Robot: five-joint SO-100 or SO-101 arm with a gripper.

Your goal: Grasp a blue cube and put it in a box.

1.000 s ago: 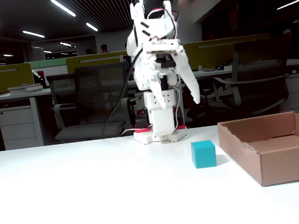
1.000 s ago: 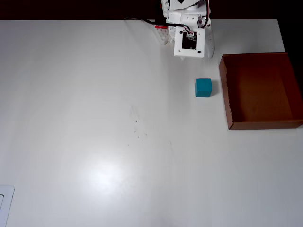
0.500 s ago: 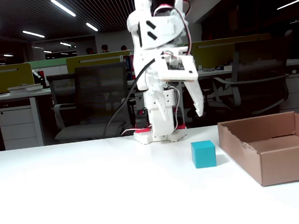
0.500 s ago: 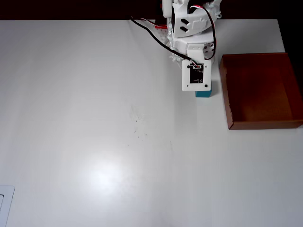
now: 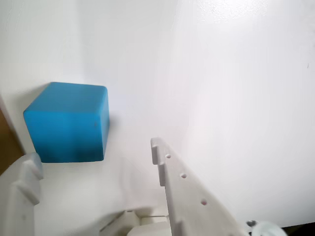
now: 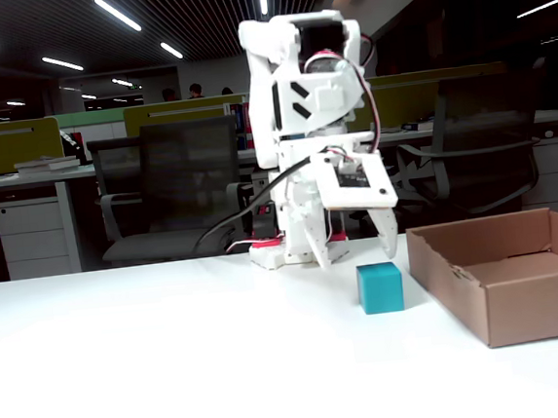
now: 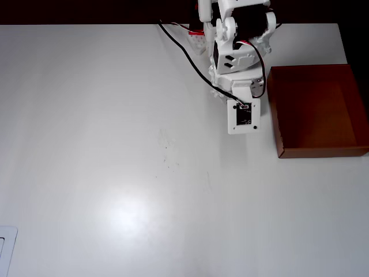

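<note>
The blue cube (image 5: 66, 123) rests on the white table, just ahead of my gripper (image 5: 96, 152), which is open with one finger (image 5: 24, 182) at the left and the other (image 5: 182, 196) at the right. In the fixed view the cube (image 6: 380, 287) sits a little left of the box (image 6: 522, 310), and the gripper (image 6: 375, 249) hangs just above it without touching. From overhead the arm (image 7: 242, 115) hides the cube and the fingers. The brown cardboard box (image 7: 275, 115) lies to the arm's right and holds nothing.
The arm's base (image 6: 293, 252) stands at the table's back edge with black cables (image 7: 184, 43) trailing left. Office chairs and desks stand behind the table. A white flat object (image 7: 4, 248) sits at the overhead view's lower left corner.
The arm has swung forward and down. Its gripper now hangs over the cube and covers it from overhead. Cube and box have not moved.
</note>
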